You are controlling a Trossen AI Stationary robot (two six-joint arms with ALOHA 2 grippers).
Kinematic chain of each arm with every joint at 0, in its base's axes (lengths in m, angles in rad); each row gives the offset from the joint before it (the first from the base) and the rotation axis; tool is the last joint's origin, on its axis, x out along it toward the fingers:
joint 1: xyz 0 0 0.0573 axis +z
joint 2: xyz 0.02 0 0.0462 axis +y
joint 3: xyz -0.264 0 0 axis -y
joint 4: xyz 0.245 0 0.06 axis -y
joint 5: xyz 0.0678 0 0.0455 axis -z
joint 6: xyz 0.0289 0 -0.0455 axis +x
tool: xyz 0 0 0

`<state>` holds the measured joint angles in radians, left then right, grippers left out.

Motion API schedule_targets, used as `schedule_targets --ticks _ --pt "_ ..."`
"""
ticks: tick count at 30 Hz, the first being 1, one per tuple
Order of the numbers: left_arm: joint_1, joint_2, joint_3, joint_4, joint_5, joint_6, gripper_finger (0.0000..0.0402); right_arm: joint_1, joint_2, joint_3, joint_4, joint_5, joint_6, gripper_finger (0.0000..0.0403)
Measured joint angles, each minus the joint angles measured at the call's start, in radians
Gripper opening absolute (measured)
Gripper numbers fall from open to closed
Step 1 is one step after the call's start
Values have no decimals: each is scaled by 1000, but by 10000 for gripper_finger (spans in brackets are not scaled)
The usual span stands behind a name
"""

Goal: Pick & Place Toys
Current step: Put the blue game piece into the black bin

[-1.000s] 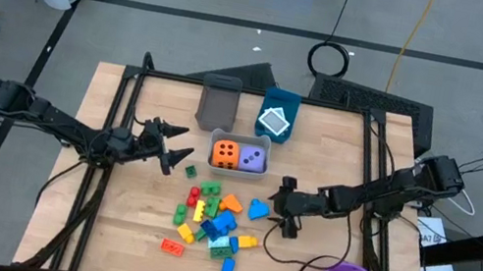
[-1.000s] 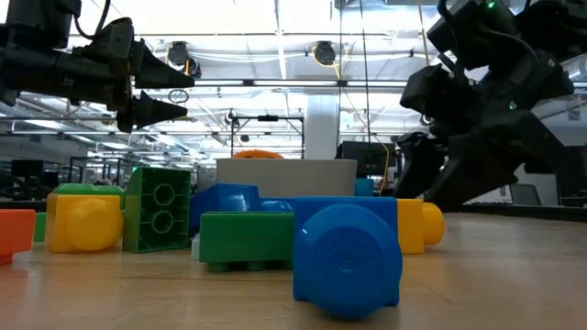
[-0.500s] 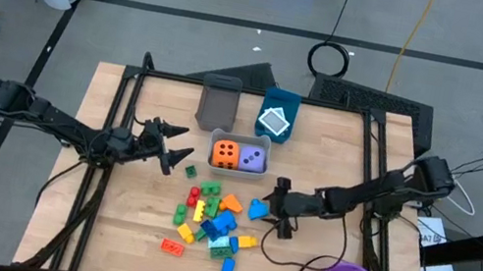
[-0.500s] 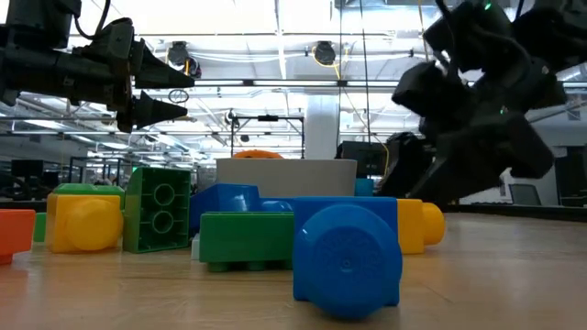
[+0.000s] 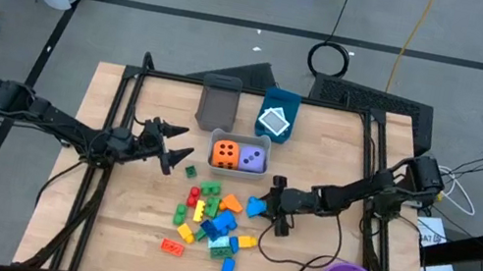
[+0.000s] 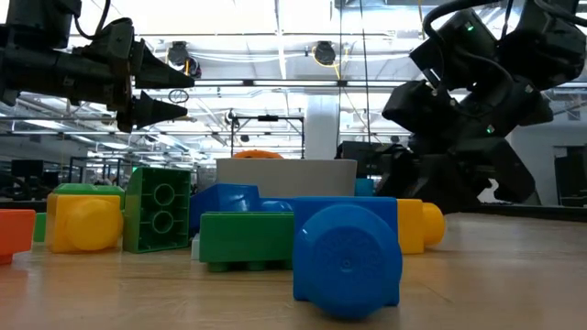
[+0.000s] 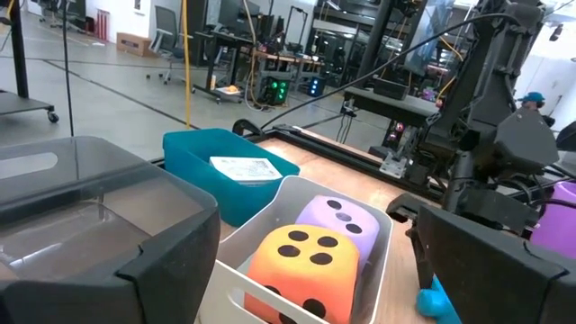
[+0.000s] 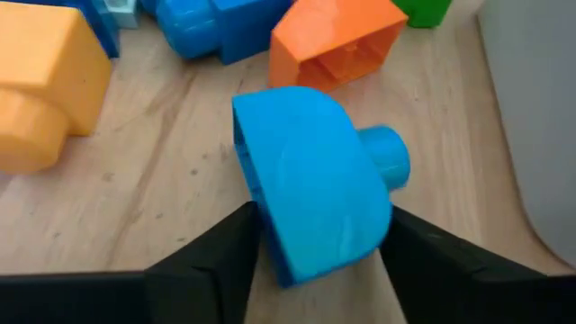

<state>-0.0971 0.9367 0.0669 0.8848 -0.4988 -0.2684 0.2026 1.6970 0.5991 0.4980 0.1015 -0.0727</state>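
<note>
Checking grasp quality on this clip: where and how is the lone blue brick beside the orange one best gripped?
Across the blue brick's two flat side faces, coming from above, as the right end effector is lined up now with a finger on each side. Its rounded top and the stud at one end would likely slip. The orange brick lies clear of it.
</note>
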Motion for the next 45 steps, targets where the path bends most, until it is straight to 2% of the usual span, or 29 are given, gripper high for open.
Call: schedule_targets --ticks 9,17,24,31,35,36,39,41,45 --pt "0 0 0 1 0 -50 379 0 -10 -1 48 2 -23 83" --pt "0 0 0 2 0 -102 379 1 -98 -1 49 1 -56 5" --pt "0 0 0 2 0 -213 379 29 -139 -1 73 2 -84 1" --pt "0 0 0 2 -46 -211 379 48 -140 -1 73 2 -105 0" --pt "0 0 0 1 -52 -212 379 48 -140 -1 55 135 -98 1" --pt "0 0 0 0 -52 -212 379 47 -140 -1 45 138 -108 5" --pt "0 0 0 -4 -52 -208 379 64 -139 -1 35 110 -145 33" --pt "0 0 0 -6 -52 -208 379 85 -139 -1 35 107 -169 67" --pt "0 0 0 -8 -52 -208 379 126 -139 10 63 165 -50 153"
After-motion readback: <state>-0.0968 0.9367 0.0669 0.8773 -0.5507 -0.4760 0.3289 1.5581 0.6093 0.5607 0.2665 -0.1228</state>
